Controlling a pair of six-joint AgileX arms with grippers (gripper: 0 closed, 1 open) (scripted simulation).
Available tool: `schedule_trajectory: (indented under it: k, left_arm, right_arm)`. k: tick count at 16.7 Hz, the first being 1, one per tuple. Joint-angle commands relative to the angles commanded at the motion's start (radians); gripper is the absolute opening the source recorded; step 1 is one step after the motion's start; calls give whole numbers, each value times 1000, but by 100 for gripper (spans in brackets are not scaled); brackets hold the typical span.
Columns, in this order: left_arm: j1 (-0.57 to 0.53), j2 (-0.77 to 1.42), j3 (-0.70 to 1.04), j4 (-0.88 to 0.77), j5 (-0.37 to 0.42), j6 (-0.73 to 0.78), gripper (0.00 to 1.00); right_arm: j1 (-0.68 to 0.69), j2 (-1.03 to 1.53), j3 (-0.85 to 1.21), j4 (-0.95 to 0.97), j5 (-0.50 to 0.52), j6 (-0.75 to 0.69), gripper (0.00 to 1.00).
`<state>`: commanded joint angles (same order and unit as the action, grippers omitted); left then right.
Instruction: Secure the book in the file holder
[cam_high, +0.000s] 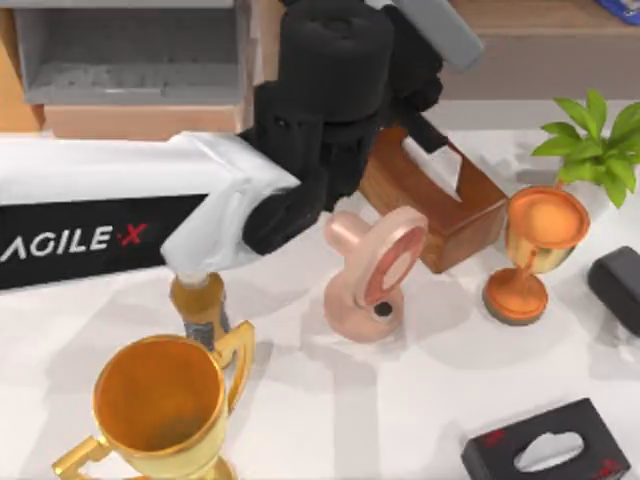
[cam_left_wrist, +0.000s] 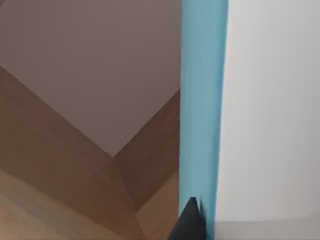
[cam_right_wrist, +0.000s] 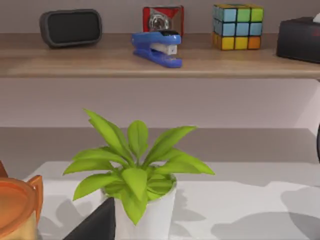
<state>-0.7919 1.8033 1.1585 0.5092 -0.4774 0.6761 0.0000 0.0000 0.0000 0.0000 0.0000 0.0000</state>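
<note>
A dark fingertip (cam_left_wrist: 189, 220) of the left arm lies against the light-blue cover of the book (cam_left_wrist: 202, 100) in the left wrist view; the book stands as a tall blue band beside its own white pages, with brown wood and a grey-pink panel on its other side. How far the left fingers are spread cannot be told from this. From above, the left arm (cam_high: 320, 120) reaches from the 9 o'clock edge of the surface (cam_high: 330, 400) up toward 12 o'clock, its black wrist covering the spot just right of the file holder (cam_high: 130, 60), which sits at 11 o'clock with grey walls and a tan base.

Below the arm stand a pink ring-shaped object (cam_high: 375, 270), a brown wooden tissue box (cam_high: 440, 210) touching it, an orange goblet (cam_high: 530, 250) toward 3 o'clock, a gold trophy (cam_high: 165, 405) at 7 o'clock, and a black tissue box (cam_high: 550, 450) at 5 o'clock.

The right wrist view looks over a potted plant (cam_right_wrist: 137, 170) toward a wooden shelf (cam_right_wrist: 160, 62) carrying a black speaker (cam_right_wrist: 70, 27), a blue stapler (cam_right_wrist: 157, 47) and a coloured cube (cam_right_wrist: 237, 25). Whether the right fingers are spread or closed cannot be told.
</note>
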Motion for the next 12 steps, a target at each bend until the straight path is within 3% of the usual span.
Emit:
schedule_trajectory:
  k: [6,12]
  left_arm:
    - [134,-235,-372,44,116,366,0]
    - [392,-259,-532,127,200,666,0]
  right_arm:
    - [0,0,0,0,0,0,100]
    - [0,0,0,0,0,0,100]
